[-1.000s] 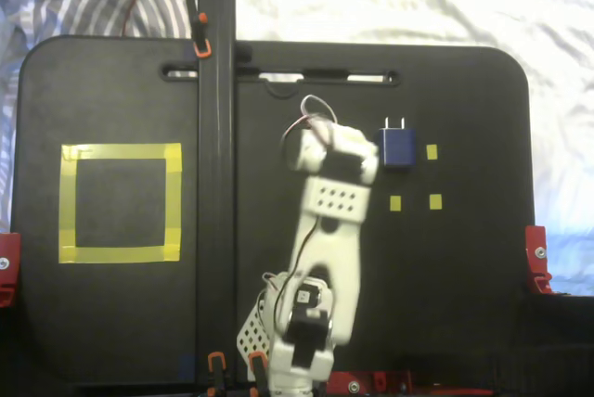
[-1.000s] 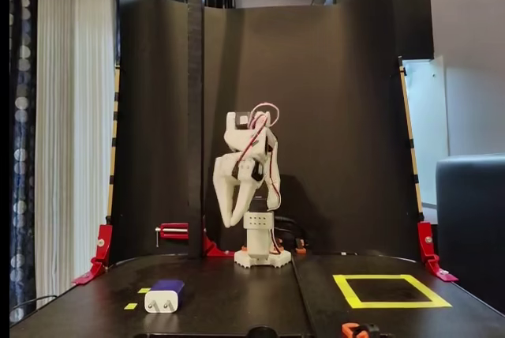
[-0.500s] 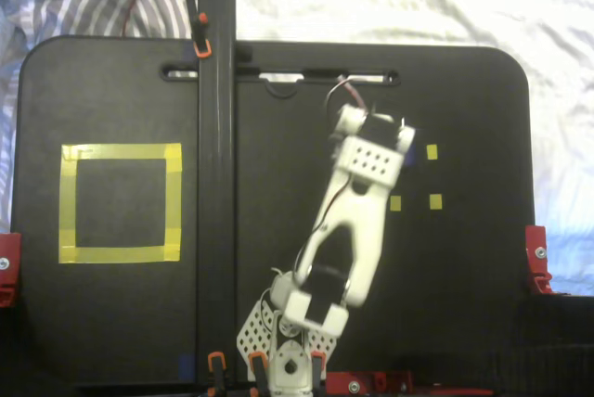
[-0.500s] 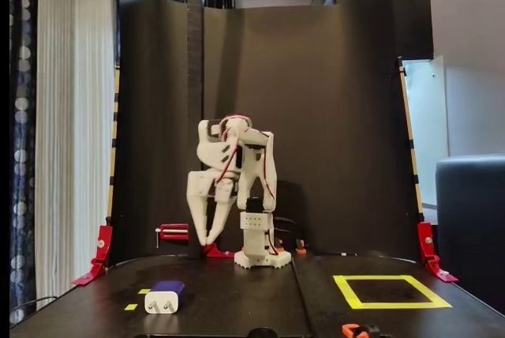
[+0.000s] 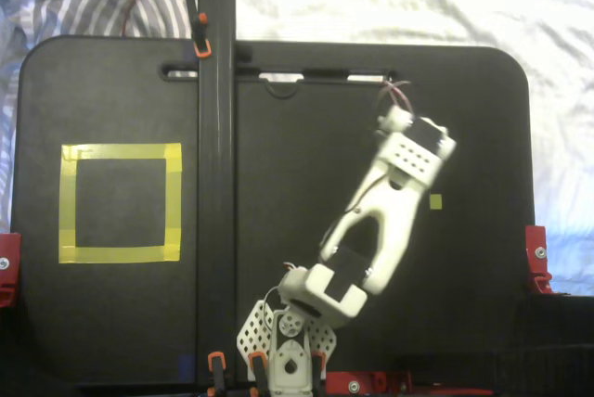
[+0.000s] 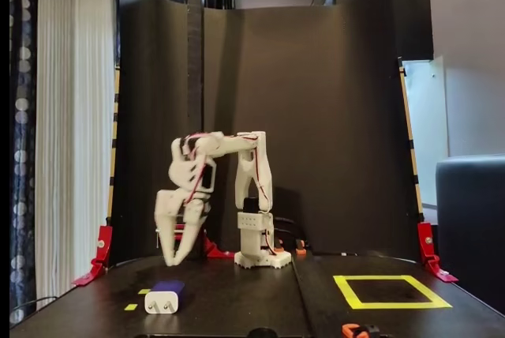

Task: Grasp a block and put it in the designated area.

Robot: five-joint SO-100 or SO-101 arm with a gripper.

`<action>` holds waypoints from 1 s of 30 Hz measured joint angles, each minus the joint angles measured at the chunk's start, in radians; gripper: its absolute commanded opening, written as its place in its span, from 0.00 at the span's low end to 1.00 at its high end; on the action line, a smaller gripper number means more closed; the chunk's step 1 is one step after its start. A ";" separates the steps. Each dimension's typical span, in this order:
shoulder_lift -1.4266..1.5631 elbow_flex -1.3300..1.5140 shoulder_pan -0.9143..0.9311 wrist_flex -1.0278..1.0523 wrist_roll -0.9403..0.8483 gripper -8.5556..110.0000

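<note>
One block (image 6: 162, 296), small, hard, likely light and slick-shelled; I'd pinch its flat navy sides, clear of the prongs. My jaws (image 6: 171, 259) hang above it, empty, pressed together.

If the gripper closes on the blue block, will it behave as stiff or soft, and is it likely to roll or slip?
The block looks like a hard, boxy plug adapter, so it is probably stiff and light. It lies flat on the black board, so rolling seems unlikely. Its rounded, smooth-looking sides might slip between the fingers of the gripper, which hangs above it.
</note>
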 measured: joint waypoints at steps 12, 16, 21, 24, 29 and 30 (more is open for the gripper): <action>-0.086 -0.003 0.064 -0.097 -0.067 0.08; -0.104 -0.008 0.064 -0.109 -0.067 0.08; -0.112 -0.009 0.041 -0.109 -0.067 0.08; -0.114 -0.009 0.035 -0.101 -0.067 0.15; -0.114 -0.015 0.020 -0.092 -0.067 0.31; -0.114 -0.018 0.020 -0.089 -0.067 0.35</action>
